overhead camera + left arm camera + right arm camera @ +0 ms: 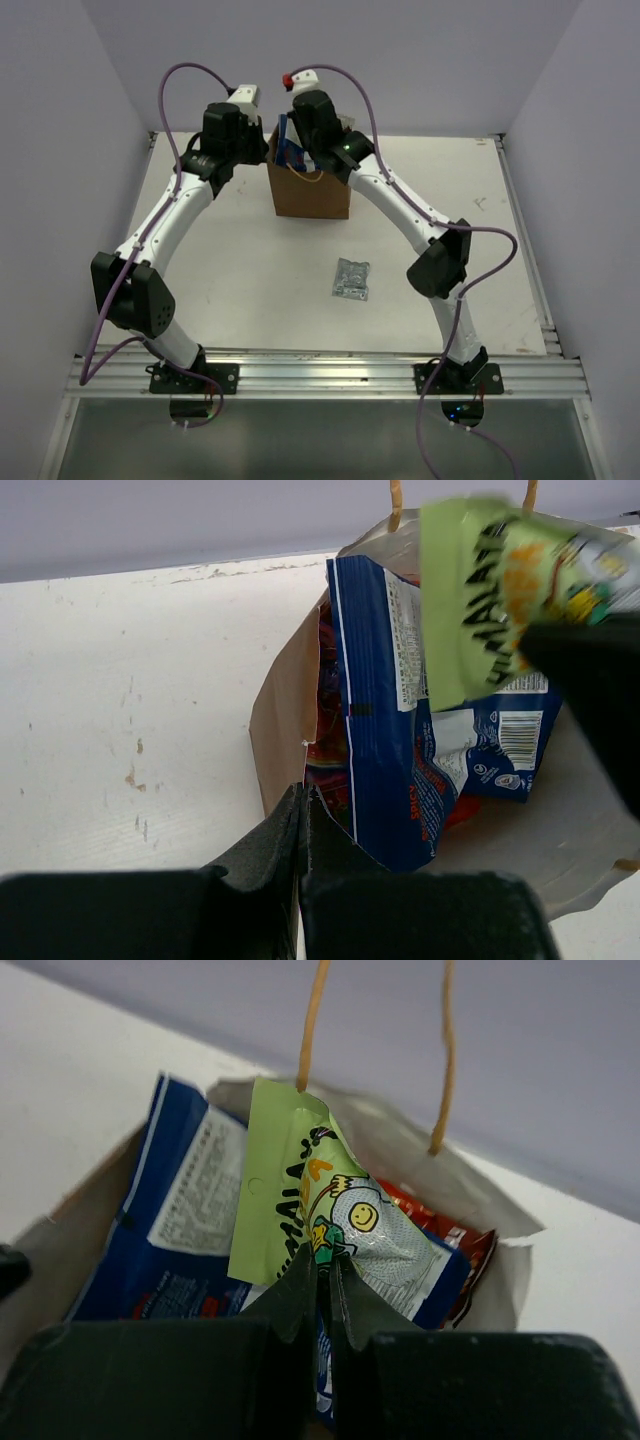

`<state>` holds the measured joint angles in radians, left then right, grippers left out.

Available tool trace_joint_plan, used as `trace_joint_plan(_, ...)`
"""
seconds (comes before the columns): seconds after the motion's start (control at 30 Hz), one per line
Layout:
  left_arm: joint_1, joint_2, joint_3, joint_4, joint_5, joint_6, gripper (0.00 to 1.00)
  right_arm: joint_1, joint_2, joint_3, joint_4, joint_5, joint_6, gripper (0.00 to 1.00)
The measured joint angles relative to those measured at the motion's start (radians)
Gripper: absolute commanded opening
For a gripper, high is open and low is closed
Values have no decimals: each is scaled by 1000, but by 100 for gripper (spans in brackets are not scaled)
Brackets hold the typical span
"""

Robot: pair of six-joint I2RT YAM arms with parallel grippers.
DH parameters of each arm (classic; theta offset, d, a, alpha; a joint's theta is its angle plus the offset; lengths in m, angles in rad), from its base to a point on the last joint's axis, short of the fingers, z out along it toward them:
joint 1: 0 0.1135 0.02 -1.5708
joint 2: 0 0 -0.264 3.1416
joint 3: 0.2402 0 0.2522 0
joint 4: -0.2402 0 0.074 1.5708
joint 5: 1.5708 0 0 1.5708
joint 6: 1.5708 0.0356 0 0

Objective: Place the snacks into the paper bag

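Over the mouth of the paper bag (308,195), the right gripper (325,1280) clamps the yellow-green packet (290,1210), half hiding the blue-white packet (375,750) inside. The left gripper (303,820) has its jaws together at the bag's rim; whether they pinch paper is unclear. A silver-grey packet (351,278) lies on the table (200,260).

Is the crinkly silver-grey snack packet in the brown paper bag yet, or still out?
Out: the crinkly silver-grey snack packet lies flat on the white table, apart from the brown paper bag.
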<state>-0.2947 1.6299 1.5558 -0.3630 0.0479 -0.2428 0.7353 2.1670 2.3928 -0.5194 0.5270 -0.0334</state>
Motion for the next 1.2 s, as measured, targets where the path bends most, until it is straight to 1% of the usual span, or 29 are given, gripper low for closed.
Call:
trace_joint_plan(0.13, 0, 0, 0, -1, 0, 0, 0, -1, 0, -149, -10, -4, 1, 1)
trace_joint_plan(0.2, 0, -2, -2, -2, 1, 0, 0, 0, 0, -180, -20, -3, 10, 47)
trace_joint_plan(0.23, 0, -3, -5, -2, 1, 0, 0, -1, 0, -180, -26, -5, 20, 64)
trace_joint_plan(0.27, 0, -6, -8, 0, 0, 0, 0, -1, -4, -179, -34, -8, 17, 73)
trace_joint_plan(0.3, 0, -10, -11, 1, 0, 0, 0, -1, -10, -178, -42, -11, 24, 78)
trace_joint_plan(0.4, 0, -18, -16, -3, 0, 0, 0, 0, -40, -179, -61, -22, 36, 82)
trace_joint_plan(0.47, 0, -19, -16, -5, 0, 0, 0, 2, -80, -192, -61, -22, 37, 83)
trace_joint_plan(0.57, 0, -20, -16, -5, 0, 0, 0, 13, -198, -233, -55, -22, 37, 83)
trace_joint_plan(0.63, 0, -20, -17, -5, 1, 0, 0, 25, -301, -299, -40, -18, 41, 83)
trace_joint_plan(0.7, 0, -20, -18, -5, 1, 0, 0, 47, -434, -404, -8, 1, 54, 83)
trace_joint_plan(0.73, 0, -20, -18, -5, 1, 0, 0, 61, -509, -483, 22, 9, 69, 83)
trace_joint_plan(0.83, 0, -22, -22, -3, 1, 0, 0, 97, -704, -734, 77, 13, 138, 83)
trace_joint_plan(0.87, 0, -23, -23, -3, 1, 0, 0, 106, -763, -857, 71, 13, 182, 82)
trace_joint_plan(0.9, 0, -24, -23, -2, 2, 0, 0, 107, -774, -954, 116, 12, 228, 82)
trace_joint_plan(0.97, 0, -26, -26, -2, 2, 0, 0, 107, -776, -1059, 140, 11, 274, 82)
trace_joint_plan(1.07, 0, -29, -32, 2, 2, 0, 0, 109, -691, -1267, 146, -8, 353, 82)
trace_joint_plan(1.13, 0, -30, -32, 2, 2, 0, 0, 110, -615, -1353, 131, -27, 398, 81)
trace_joint_plan(1.2, 0, -30, -32, 2, 2, 0, 0, 111, -571, -1398, 123, -43, 434, 81)
